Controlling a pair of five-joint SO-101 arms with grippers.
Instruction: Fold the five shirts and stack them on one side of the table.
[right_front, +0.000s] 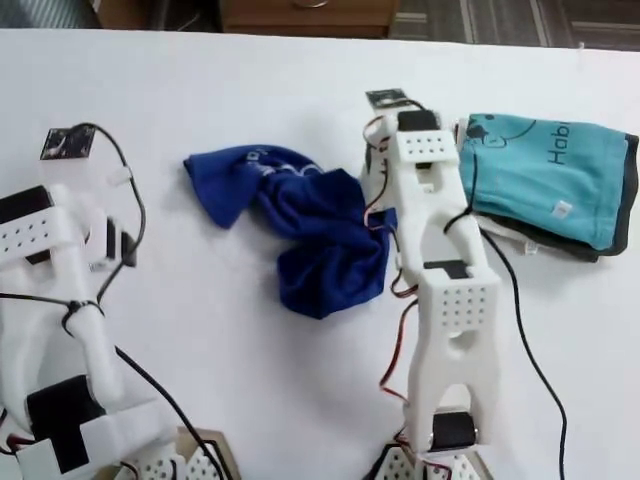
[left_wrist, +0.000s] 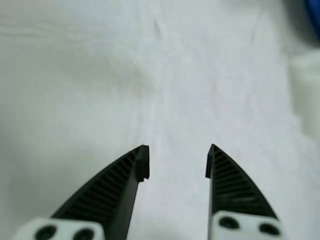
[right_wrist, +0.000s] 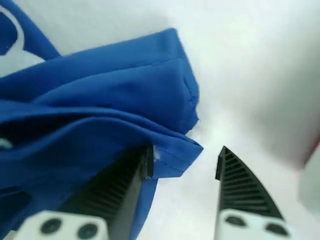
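The white table (right_front: 250, 110) carries a crumpled blue shirt (right_front: 300, 225) at its middle, bunched in folds and spread from far left to near right. At the far right lies a folded pile, a teal shirt (right_front: 545, 175) on top of a dark garment (right_front: 575, 250). A black cable (right_front: 530, 350) trails across the near right.

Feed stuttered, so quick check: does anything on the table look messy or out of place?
The blue shirt lies crumpled and twisted mid-table, unfolded, unlike the folded teal shirt nearby. The right gripper, jaws open, sits at the blue shirt's hem. Nothing else stands out.
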